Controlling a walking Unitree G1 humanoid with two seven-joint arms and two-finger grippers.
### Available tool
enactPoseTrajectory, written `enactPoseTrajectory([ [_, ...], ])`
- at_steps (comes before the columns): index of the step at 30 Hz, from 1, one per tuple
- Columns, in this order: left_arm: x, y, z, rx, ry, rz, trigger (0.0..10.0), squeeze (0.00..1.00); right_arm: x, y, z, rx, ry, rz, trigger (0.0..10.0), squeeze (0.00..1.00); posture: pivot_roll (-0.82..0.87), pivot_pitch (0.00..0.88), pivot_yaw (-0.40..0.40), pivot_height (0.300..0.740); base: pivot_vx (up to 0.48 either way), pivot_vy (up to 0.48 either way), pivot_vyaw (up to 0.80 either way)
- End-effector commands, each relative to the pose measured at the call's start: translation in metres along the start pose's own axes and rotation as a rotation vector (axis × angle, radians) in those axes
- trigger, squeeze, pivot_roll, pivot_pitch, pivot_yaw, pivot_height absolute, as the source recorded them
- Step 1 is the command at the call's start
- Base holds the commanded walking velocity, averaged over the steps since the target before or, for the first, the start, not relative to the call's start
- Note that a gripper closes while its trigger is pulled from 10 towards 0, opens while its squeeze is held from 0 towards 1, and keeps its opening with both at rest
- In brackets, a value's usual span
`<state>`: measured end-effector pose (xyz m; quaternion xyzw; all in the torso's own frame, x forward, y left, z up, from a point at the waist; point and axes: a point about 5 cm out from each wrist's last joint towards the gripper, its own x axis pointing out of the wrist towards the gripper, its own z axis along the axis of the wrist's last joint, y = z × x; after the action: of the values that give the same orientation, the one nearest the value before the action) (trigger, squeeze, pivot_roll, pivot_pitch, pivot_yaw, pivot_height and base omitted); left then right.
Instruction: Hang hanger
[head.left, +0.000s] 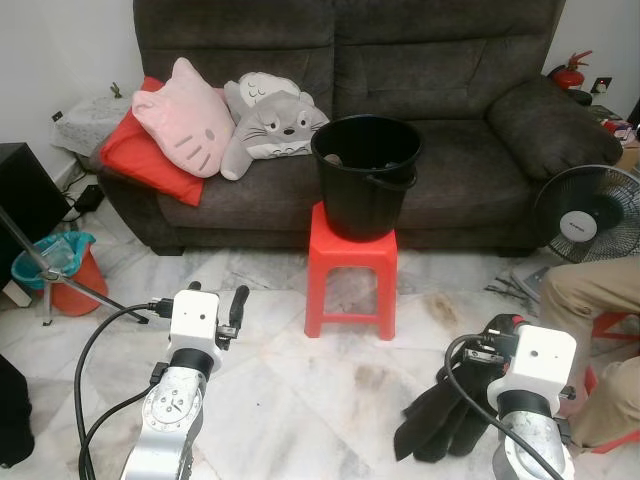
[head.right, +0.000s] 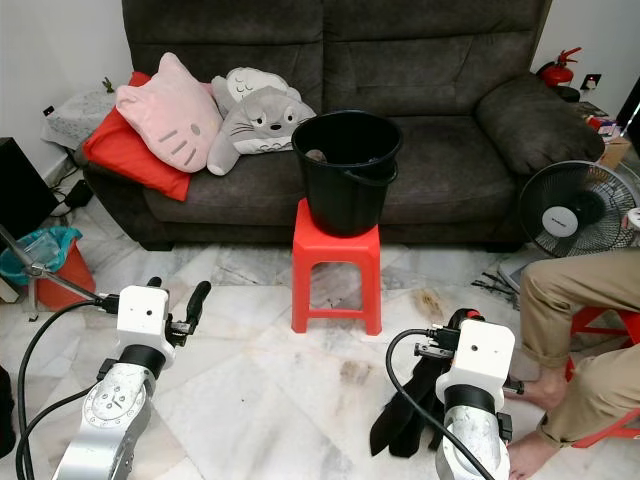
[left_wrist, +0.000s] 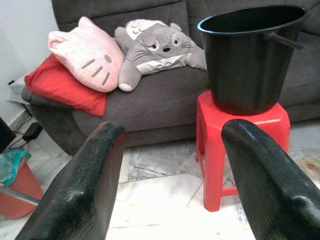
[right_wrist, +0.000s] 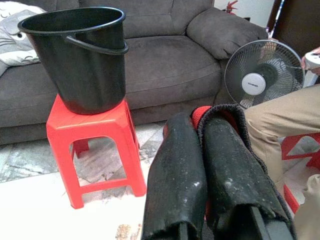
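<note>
Right wrist view: my right gripper (right_wrist: 200, 125) has its two black fingers pressed together on a red item edged with dark fabric (right_wrist: 235, 112); whether this is the hanger, I cannot tell. In the head views a dark garment (head.right: 405, 415) hangs from that gripper down to the marble floor (head.left: 300, 400) at near right. My left gripper (left_wrist: 172, 135) is held at near left, fingers spread wide with nothing between them.

Ahead, at centre, a black bucket (head.left: 365, 175) stands upright on a red stool (head.left: 350, 280), its handle folded down against the front wall. Behind the stool is a dark grey sofa (head.left: 450, 130). On its left seat lie a pink cat cushion (head.left: 185, 120), a grey cat plush (head.left: 265, 125) touching it, and a red cushion (head.left: 140, 155) beneath the pink one.

At right stands a floor fan (head.left: 590, 215). A person's leg in tan trousers (head.right: 580, 290) is at near right, foot bare on the floor. At far left is an orange bin with a teal liner (head.left: 60, 270).
</note>
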<state>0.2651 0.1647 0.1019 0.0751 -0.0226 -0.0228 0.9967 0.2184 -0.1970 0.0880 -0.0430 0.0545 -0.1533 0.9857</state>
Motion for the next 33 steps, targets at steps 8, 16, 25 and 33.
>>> enactPoseTrajectory([
  [8,0.007,0.002,0.002,0.005,-0.019,-0.012,10.0,0.00,0.004,0.006,0.007,-0.002,-0.058,0.021,10.0,0.00,-0.06,0.000,0.088,0.740,0.000,0.000,0.07],
  [16,0.016,-0.002,0.001,0.004,-0.028,-0.014,10.0,0.00,0.012,0.004,0.013,-0.007,-0.089,0.024,10.0,0.00,-0.10,0.000,0.091,0.740,0.000,0.000,0.79],
  [25,0.028,-0.005,0.002,-0.001,-0.032,-0.012,10.0,0.00,0.016,0.001,0.026,-0.004,-0.136,0.016,10.0,0.00,-0.14,0.000,0.085,0.740,0.000,0.000,0.80],
  [33,0.026,-0.002,-0.002,-0.007,-0.032,0.027,10.0,0.00,0.016,0.004,0.029,-0.001,-0.133,0.037,10.0,0.00,-0.12,0.000,0.050,0.740,0.000,0.000,0.80],
])
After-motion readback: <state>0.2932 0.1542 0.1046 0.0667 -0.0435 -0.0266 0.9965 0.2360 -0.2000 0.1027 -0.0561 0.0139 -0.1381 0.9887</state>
